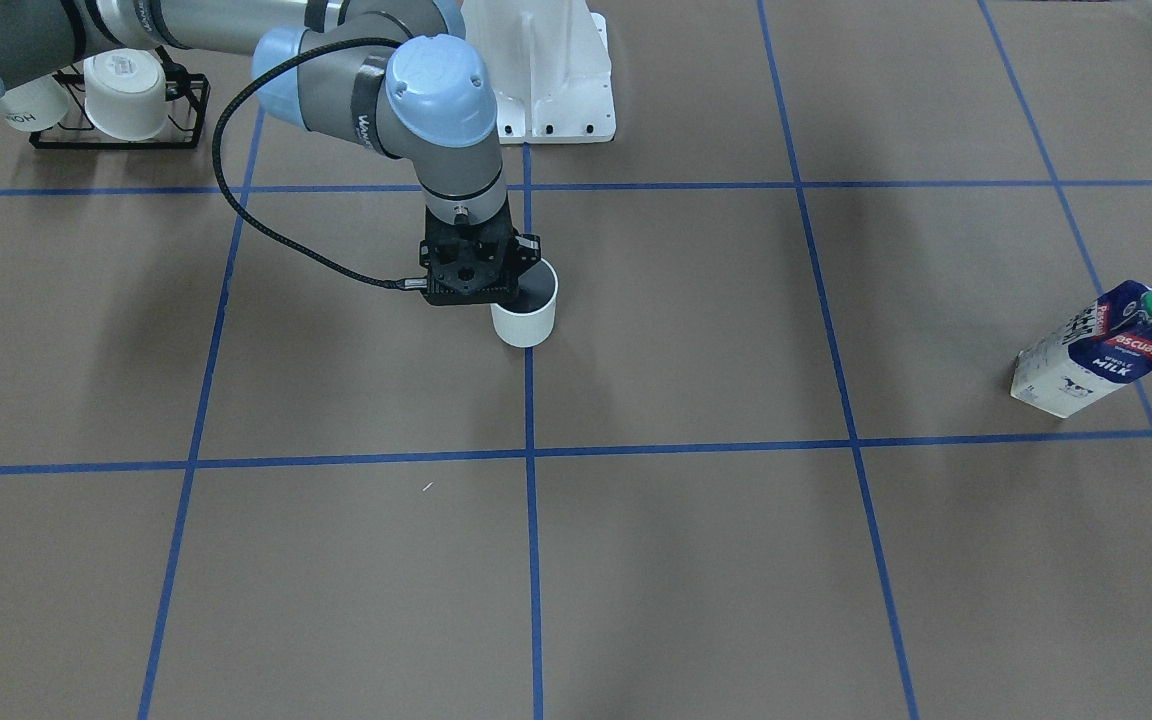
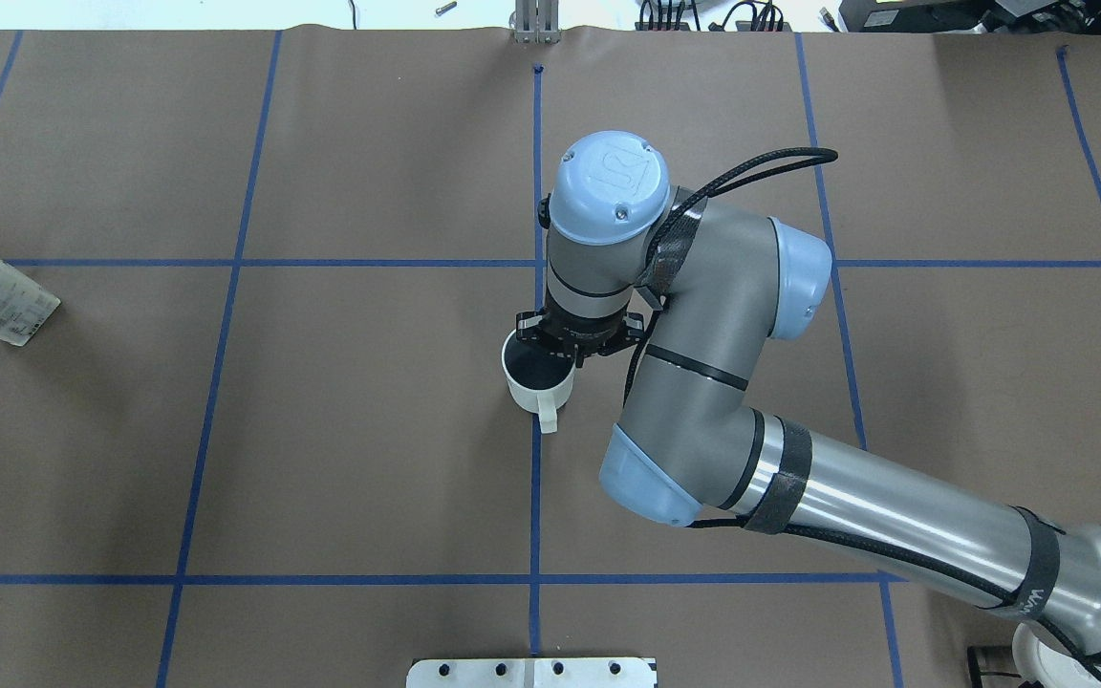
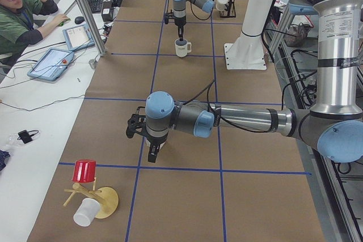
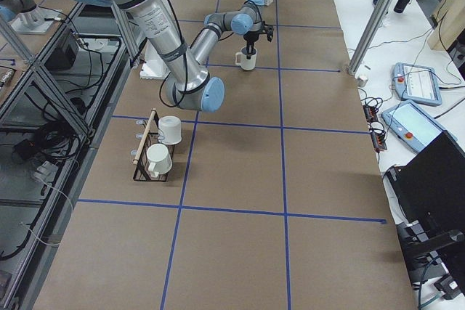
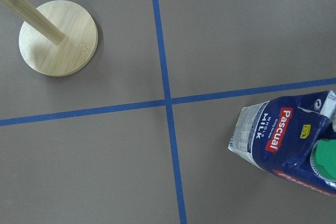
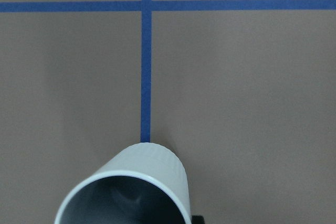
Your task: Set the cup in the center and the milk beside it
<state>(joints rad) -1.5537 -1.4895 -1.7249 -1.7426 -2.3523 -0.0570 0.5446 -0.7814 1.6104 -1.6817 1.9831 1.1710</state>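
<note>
Risks tipping plain white ceramic mug on release.
Pinches its rim with right gripper on brown centre patch; could drag it if raised unopened. Leaves blue-and-white milk carton well apart; cannot tell left gripper jaw state.

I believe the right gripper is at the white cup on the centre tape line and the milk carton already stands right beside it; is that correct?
Not quite. The right gripper is at the cup on the centre tape line, but the milk carton stands far off toward the robot's left, past another tape line; the exterior front-facing view shows it.
</note>
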